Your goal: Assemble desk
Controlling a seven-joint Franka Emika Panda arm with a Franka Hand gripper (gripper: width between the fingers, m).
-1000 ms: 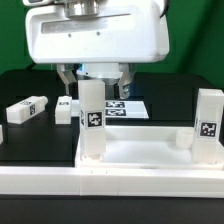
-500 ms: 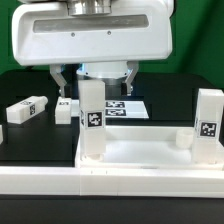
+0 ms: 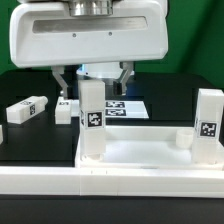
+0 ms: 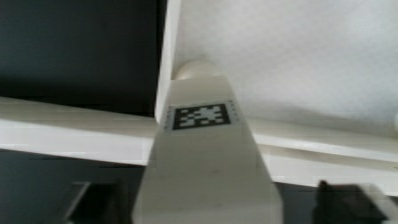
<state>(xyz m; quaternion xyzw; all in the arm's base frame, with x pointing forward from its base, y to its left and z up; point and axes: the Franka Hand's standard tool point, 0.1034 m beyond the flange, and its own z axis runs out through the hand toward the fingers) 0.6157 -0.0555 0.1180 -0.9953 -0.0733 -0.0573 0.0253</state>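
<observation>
The white tray-like tabletop (image 3: 140,152) lies at the front. A white leg (image 3: 92,115) with a black-white tag stands upright in its corner on the exterior view's left. A second leg (image 3: 208,125) stands in the corner on the right. My gripper (image 3: 94,80) hangs over the first leg, open, with a dark finger on each side of its top and a gap to both. In the wrist view the leg (image 4: 201,140) fills the middle, between my fingertips (image 4: 98,205), above the tabletop rim (image 4: 71,135). The gripper (image 4: 214,205) holds nothing.
A loose leg (image 3: 27,109) lies on the black table at the exterior view's left. Another leg (image 3: 66,109) sits just behind the tabletop. The marker board (image 3: 126,108) lies behind the standing leg. A long white rail (image 3: 110,188) runs along the front.
The gripper's white body looks larger and reaches further toward the exterior view's left. Its fingers stay on either side of the leg. The legs and tabletop have not moved.
</observation>
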